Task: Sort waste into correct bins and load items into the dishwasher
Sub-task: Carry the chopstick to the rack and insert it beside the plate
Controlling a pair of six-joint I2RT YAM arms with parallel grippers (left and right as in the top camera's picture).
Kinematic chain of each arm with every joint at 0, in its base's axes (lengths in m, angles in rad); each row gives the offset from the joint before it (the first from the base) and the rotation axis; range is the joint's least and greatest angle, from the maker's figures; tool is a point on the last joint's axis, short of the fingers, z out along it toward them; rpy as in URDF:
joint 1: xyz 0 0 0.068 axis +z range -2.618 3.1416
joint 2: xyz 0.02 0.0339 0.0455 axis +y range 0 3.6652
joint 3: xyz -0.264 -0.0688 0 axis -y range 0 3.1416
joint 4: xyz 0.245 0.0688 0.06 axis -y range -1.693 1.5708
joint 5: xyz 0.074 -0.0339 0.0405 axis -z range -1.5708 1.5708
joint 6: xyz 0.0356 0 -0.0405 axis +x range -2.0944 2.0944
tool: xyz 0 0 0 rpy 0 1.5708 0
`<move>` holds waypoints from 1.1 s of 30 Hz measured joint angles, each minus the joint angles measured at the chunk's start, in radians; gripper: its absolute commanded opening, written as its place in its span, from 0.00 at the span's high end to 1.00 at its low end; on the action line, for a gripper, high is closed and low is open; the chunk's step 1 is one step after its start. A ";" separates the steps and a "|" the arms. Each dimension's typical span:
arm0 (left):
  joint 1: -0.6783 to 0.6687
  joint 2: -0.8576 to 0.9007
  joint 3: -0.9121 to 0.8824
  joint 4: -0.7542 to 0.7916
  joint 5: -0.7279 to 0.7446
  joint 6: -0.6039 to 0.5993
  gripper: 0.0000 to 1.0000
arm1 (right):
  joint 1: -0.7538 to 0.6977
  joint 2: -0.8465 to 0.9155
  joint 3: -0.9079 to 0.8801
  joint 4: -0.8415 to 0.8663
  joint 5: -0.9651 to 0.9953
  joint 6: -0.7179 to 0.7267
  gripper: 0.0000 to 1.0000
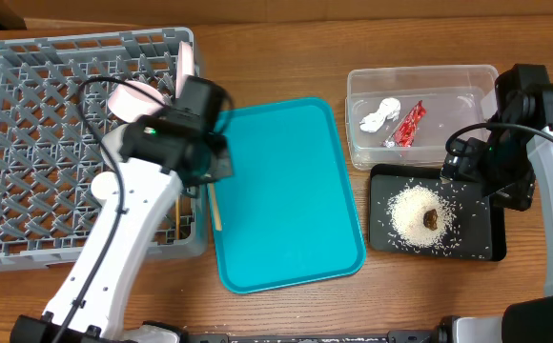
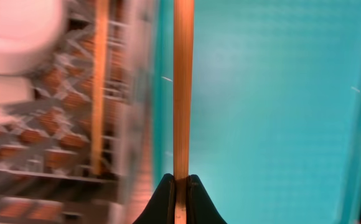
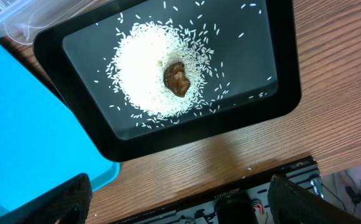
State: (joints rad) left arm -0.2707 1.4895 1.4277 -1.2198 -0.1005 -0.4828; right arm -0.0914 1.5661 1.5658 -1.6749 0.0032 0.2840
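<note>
One chopstick (image 2: pixel 182 81) sits clamped in your left hand (image 2: pixel 180 182), its length parallel to the rack (image 1: pixel 29 162) wall, just outside it over the teal tray (image 1: pixel 296 191).

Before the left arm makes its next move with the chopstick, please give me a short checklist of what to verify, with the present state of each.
1. The left end effector is shut on the chopstick: ok.
2. The chopstick is lifted free of the teal tray: cannot tell, the wrist view is blurred.
3. The dishwasher rack has open grid beside the second chopstick: ok.
4. The right end effector is open, over the black tray: ok.
5. The rice and brown lump are in the black tray; the wrapper and tissue are in the clear tub: ok.
</note>
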 measured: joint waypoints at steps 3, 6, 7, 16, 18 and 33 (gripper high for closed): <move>0.085 0.001 0.000 0.005 -0.009 0.054 0.96 | 0.000 0.000 0.000 -0.001 0.000 0.000 0.08; 0.153 0.015 0.000 0.024 -0.012 0.098 0.96 | 0.000 0.000 0.000 0.000 0.000 0.000 0.08; 0.169 0.024 0.000 0.031 -0.014 0.109 0.96 | 0.000 0.000 0.000 0.000 0.000 0.000 0.08; 0.201 0.201 0.000 0.092 -0.015 0.204 0.83 | 0.000 0.000 0.000 0.005 0.000 0.000 0.08; 0.201 0.232 0.000 0.094 -0.014 0.217 0.57 | 0.000 0.000 0.000 0.006 0.000 0.000 0.08; 0.201 0.049 0.001 0.075 0.074 0.230 0.04 | 0.037 0.000 0.000 0.212 -0.192 -0.097 0.04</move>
State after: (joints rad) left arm -0.0696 1.5387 1.4288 -1.1446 -0.0261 -0.2527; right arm -0.0540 1.5661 1.5654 -1.4624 -0.1886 0.1871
